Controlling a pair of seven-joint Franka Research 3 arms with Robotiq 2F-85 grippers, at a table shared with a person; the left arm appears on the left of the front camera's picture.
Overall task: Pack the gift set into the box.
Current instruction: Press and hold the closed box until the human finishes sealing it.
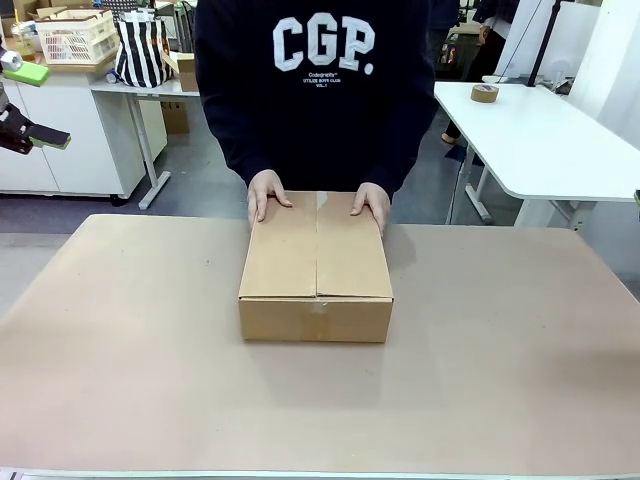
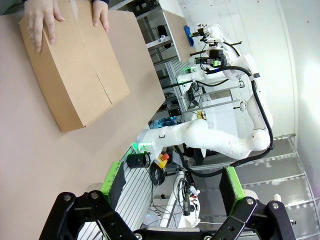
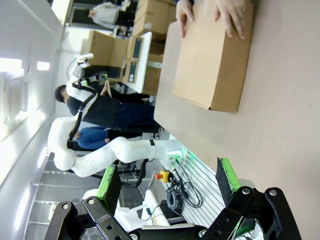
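Note:
The box (image 1: pixel 316 268) is a plain brown carton in the middle of the table, its top flaps folded flat and shut. A person stands at the far side with both hands (image 1: pixel 268 194) resting on the far edge of its top. The gift set is hidden. My left gripper (image 1: pixel 40 105) hangs open at the far left, well above and away from the table. In the left wrist view the box (image 2: pixel 75 75) lies far ahead of my open left gripper (image 2: pixel 170 185). Likewise the box (image 3: pixel 212 60) is far from my open right gripper (image 3: pixel 169 181). Nothing sits between either pair of fingers.
The tan table (image 1: pixel 500 380) spreads wide around the box. Behind the person, a white table (image 1: pixel 540 130) holds a tape roll (image 1: pixel 485 92). At back left a cabinet carries a basket (image 1: pixel 75 35), and a striped bag (image 1: pixel 140 50) stands on a table beside it.

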